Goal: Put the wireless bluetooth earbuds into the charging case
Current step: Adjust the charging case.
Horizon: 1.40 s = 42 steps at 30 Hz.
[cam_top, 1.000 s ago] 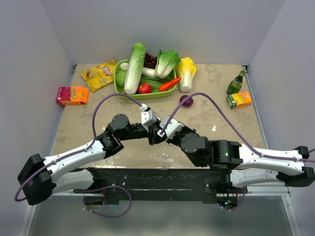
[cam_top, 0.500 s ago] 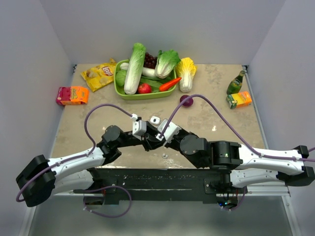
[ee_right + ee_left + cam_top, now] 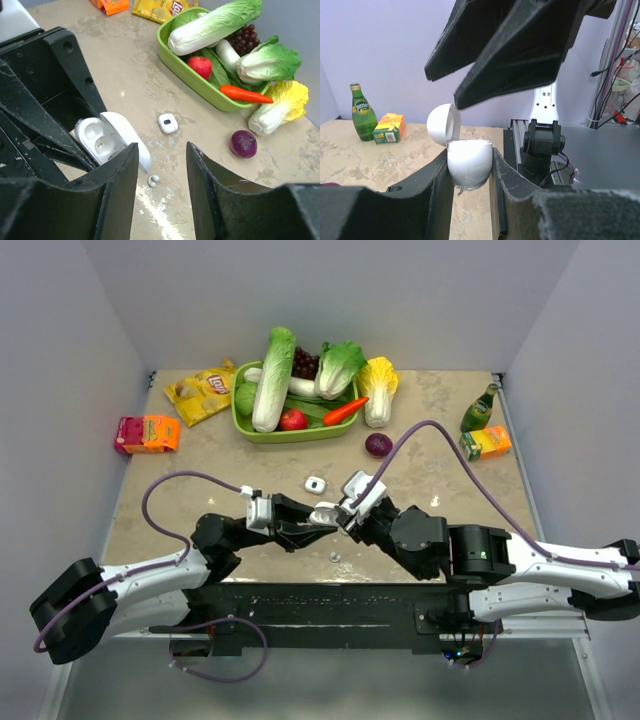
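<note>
The charging case (image 3: 324, 510) is white, with its lid swung open and two wells that look bare (image 3: 100, 140). My left gripper (image 3: 318, 513) is shut on its lower body (image 3: 470, 165), holding it well above the table. My right gripper (image 3: 343, 517) hovers right beside the case, open, with nothing between its fingers (image 3: 162, 147). One of the wireless bluetooth earbuds (image 3: 336, 556), a tiny white clip-shaped piece, lies on the table below the open lid (image 3: 153, 180). A small white rounded piece with a dark centre (image 3: 316, 483) lies a little farther back (image 3: 167, 123).
At the back stands a green tray (image 3: 240, 425) of vegetables and fruit. A chips bag (image 3: 200, 392) and a red-orange box (image 3: 146, 434) lie at the left. A purple onion (image 3: 378, 445), a green bottle (image 3: 478, 410) and a juice box (image 3: 485, 443) are at the right.
My right gripper has gone from shut to open and shifted slightly right. The left arm drew back to the left with the case, uncovering the small white piece behind.
</note>
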Each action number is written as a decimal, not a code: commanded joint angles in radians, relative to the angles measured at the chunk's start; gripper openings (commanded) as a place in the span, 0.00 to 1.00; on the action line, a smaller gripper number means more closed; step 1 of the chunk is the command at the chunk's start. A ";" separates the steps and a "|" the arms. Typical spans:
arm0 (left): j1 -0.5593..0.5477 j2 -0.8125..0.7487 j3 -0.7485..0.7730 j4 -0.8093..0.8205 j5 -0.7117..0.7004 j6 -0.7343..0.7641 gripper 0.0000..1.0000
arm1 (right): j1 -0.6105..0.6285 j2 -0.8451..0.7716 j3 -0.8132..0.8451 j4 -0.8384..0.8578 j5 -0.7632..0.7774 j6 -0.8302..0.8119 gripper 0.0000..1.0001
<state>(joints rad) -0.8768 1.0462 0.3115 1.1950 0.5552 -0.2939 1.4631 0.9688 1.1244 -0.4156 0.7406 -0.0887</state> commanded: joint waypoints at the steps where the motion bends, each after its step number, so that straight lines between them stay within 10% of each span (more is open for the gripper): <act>1: 0.006 -0.012 -0.026 0.159 0.012 -0.011 0.00 | -0.004 -0.031 0.044 0.049 0.028 0.027 0.46; 16: 0.004 -0.044 -0.042 0.187 -0.006 -0.021 0.00 | -0.004 -0.128 0.008 0.123 -0.193 0.069 0.70; 42: 0.004 -0.100 -0.066 0.235 0.123 -0.051 0.00 | -0.044 -0.022 0.032 0.052 -0.196 0.081 0.50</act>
<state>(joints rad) -0.8749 0.9691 0.2558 1.2701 0.6353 -0.3401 1.4422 0.9565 1.1313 -0.3759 0.5274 -0.0185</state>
